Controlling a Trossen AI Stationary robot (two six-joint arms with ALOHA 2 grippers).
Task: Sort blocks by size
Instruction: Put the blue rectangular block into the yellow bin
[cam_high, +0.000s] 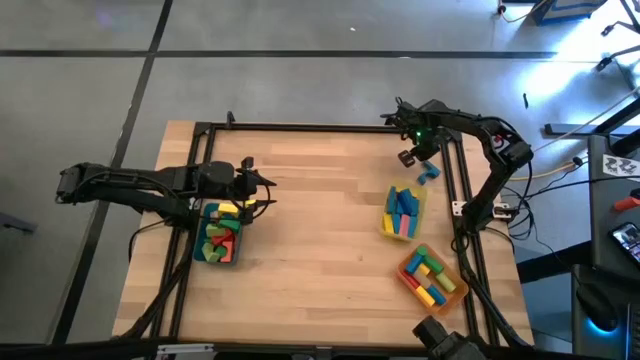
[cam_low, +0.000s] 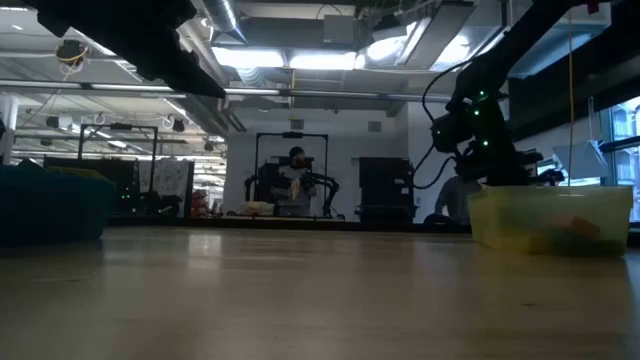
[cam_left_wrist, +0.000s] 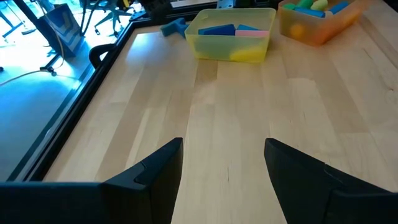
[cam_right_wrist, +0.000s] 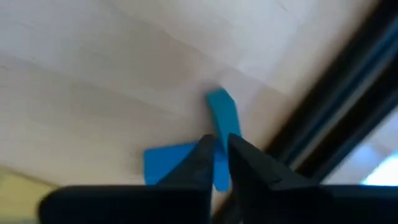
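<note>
The right gripper (cam_right_wrist: 221, 163) hovers nearly shut above a blue block (cam_right_wrist: 221, 127) near the table's (cam_high: 320, 215) far right edge, likely for the yellow tray (cam_high: 403, 212) beside it. The left gripper (cam_left_wrist: 224, 163) hangs released near the teal tray, waiting.

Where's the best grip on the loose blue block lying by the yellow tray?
Probably its narrow projecting arm, taken from straight above. The blue block lies flat on the table, and the right pincer hovers above it, nearly shut; opened wider, it could fit across that thin section.
</note>
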